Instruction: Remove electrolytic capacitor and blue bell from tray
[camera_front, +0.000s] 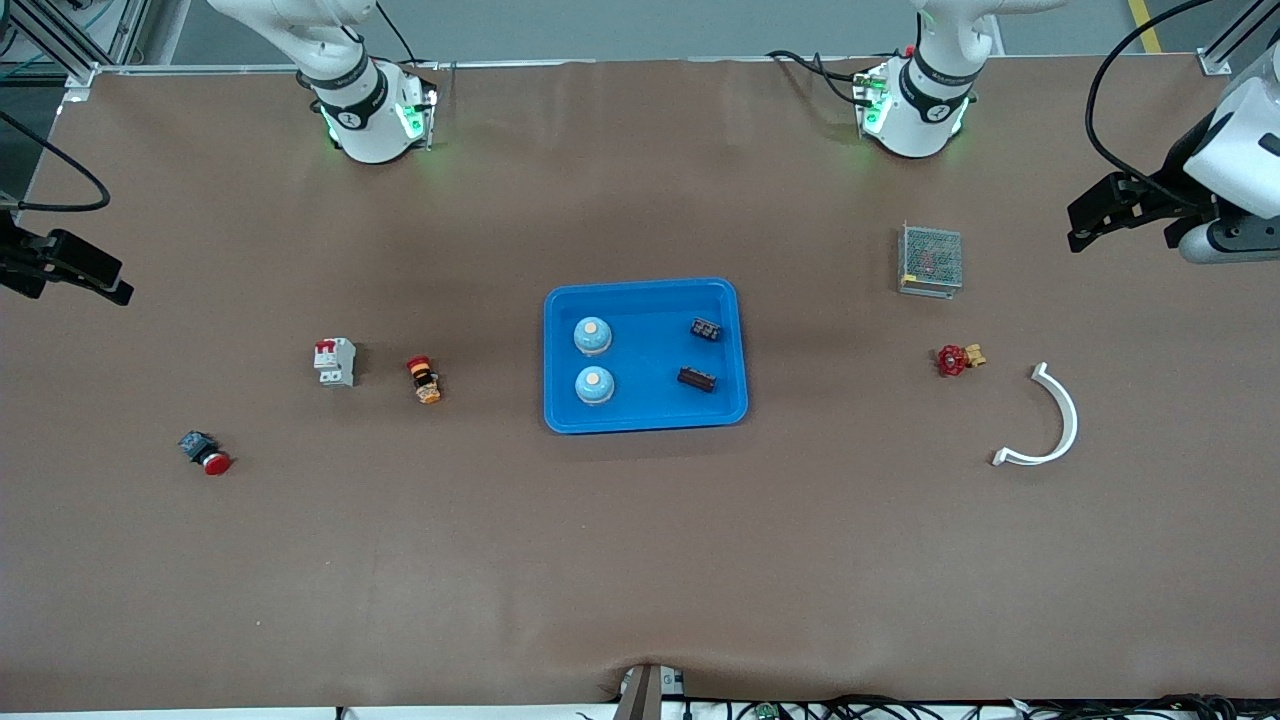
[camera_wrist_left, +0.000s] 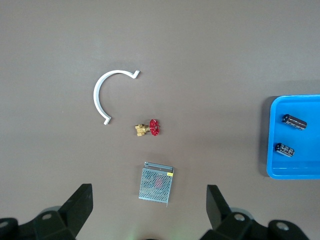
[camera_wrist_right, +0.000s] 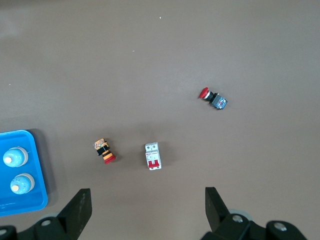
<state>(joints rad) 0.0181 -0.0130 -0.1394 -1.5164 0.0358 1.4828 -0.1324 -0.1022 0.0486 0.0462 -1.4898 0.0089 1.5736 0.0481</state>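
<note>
A blue tray (camera_front: 640, 286) lies mid-table. In it are two light-blue dome bells (camera_front: 592, 336) (camera_front: 594, 384) and two dark capacitors (camera_front: 706, 329) (camera_front: 697, 378). My left gripper (camera_front: 1080, 228) hangs open and empty over the left arm's end of the table. In the left wrist view its fingers (camera_wrist_left: 149, 192) frame bare table and a mesh box, with the tray's edge (camera_wrist_left: 295, 175) and both capacitors (camera_wrist_left: 294, 122) (camera_wrist_left: 284, 149) off to one side. My right gripper (camera_front: 118, 288) hangs open and empty over the right arm's end. The right wrist view shows its fingers (camera_wrist_right: 146, 192) wide apart, with the tray's corner (camera_wrist_right: 25, 206) and both bells (camera_wrist_right: 14, 158) (camera_wrist_right: 22, 183).
Toward the left arm's end lie a metal mesh box (camera_front: 931, 259), a red-handled brass valve (camera_front: 955, 359) and a white curved piece (camera_front: 1050, 420). Toward the right arm's end lie a white circuit breaker (camera_front: 335, 362), an orange-and-red button (camera_front: 425, 379) and a red push button (camera_front: 205, 452).
</note>
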